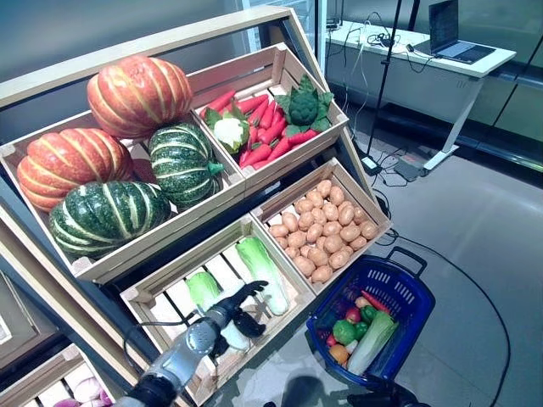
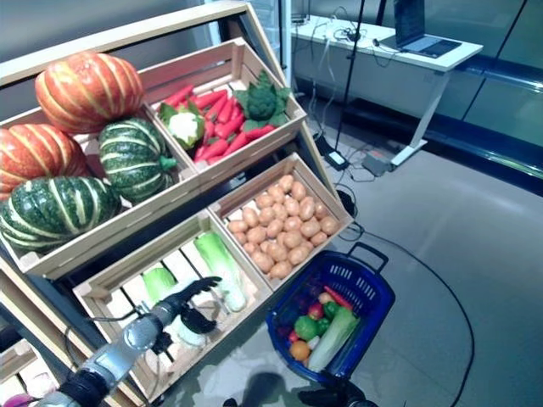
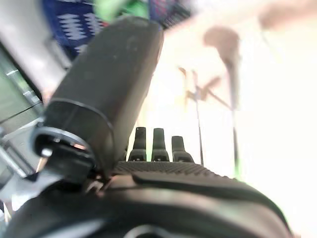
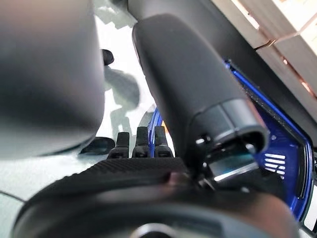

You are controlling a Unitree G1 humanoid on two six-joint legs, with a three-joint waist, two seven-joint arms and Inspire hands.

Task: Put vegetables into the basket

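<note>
The blue basket [image 1: 420, 318] stands on the floor right of the wooden stand. In it lie a long pale green cabbage [image 1: 373, 339], a green pepper [image 1: 344, 331], a red tomato [image 1: 353, 315], an orange round vegetable [image 1: 338, 353] and a red chili [image 1: 374, 302]. My left hand [image 1: 233, 314] is open over the lower left crate [image 1: 136, 297], fingers straight, just above the white stalk of a green cabbage [image 1: 202, 287]. It holds nothing. The left wrist view shows its straight fingers [image 3: 158, 144]. My right hand [image 4: 138, 168] is open beside the basket's rim [image 4: 292, 148].
The slanted wooden stand [image 1: 170, 38] holds crates in two rows; a crate of potatoes [image 1: 322, 225] sits just above the basket. A white desk [image 1: 424, 51] with a laptop stands at the back right. Cables run over the grey floor [image 1: 484, 220].
</note>
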